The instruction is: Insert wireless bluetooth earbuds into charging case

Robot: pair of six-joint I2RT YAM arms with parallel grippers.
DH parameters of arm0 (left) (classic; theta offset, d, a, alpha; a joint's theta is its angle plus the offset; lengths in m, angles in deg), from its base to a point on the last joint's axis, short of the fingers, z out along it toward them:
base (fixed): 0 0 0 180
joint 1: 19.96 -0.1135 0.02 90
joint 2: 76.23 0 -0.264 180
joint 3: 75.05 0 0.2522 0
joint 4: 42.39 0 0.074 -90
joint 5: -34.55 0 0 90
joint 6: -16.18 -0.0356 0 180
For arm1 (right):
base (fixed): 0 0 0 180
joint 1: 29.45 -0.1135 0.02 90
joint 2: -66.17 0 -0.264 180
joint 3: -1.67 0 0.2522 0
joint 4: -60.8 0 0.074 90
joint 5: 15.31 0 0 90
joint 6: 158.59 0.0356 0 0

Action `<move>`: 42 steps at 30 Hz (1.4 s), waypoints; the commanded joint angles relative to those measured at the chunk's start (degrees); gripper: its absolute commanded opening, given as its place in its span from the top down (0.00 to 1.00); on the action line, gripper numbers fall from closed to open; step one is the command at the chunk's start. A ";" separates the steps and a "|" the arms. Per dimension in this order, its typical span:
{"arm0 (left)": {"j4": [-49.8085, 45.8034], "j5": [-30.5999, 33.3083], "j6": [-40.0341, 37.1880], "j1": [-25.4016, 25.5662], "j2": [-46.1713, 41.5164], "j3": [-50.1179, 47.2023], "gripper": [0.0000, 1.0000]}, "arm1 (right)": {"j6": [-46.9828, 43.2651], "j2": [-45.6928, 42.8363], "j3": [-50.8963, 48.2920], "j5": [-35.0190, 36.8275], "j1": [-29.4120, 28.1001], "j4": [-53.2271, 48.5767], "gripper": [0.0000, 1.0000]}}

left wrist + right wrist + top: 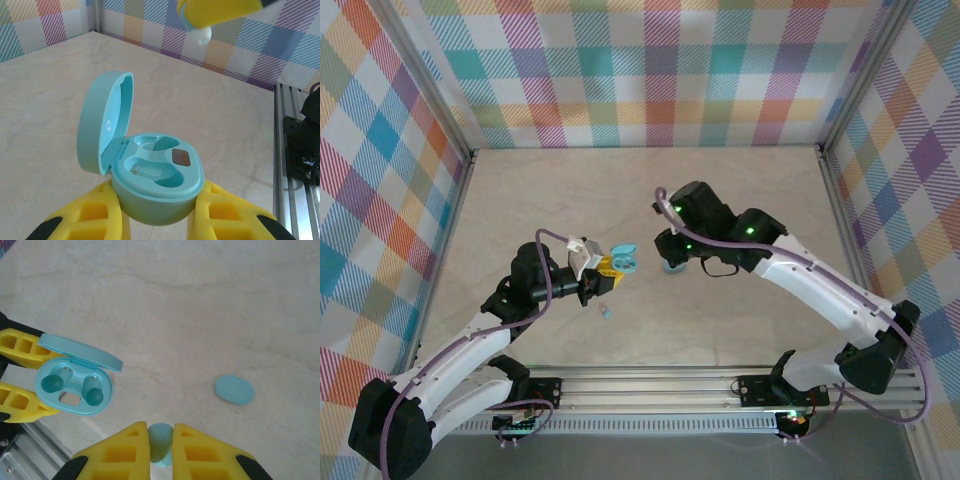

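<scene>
- The left claw (159,196) is closed on the body of the case (157,175). It holds the case off the table (740,190), over the middle, with the lid swung open.
- Both wells in the case are bare, so no earbud is seated yet.
- The right claw (160,432) is almost closed, pinching a small pale blue earbud (160,441) between its fingers, just to the right of the case.
- A second earbud (607,312) lies loose on the table, a little closer to the near edge than the case.
- A flat blue disc (234,389) rests on the table, apart from the case.
- The task looks early: the case is open and presented, and one earbud is in hand. Seating it and fetching the others are still to do.
</scene>
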State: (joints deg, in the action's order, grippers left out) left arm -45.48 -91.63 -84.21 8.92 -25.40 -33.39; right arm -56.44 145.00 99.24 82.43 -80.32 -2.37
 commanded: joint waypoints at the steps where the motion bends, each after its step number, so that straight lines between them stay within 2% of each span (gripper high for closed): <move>1: 1.54 -1.30 0.26 0.82 -0.46 1.02 0.94 | -2.62 1.48 0.82 2.45 -1.78 0.45 0.86; 22: 0.82 -0.92 0.72 0.82 -0.74 1.80 0.94 | -1.86 6.41 0.70 -0.80 -5.47 5.37 0.85; 42: 1.23 -1.41 1.16 0.82 0.20 2.58 0.94 | -1.38 7.61 -0.79 0.56 -6.36 6.99 0.84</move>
State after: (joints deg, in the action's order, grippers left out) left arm -45.50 -91.63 -83.69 8.95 -24.94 -32.53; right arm -58.37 152.08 99.19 82.59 -85.85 3.20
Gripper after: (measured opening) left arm 0.238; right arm 0.163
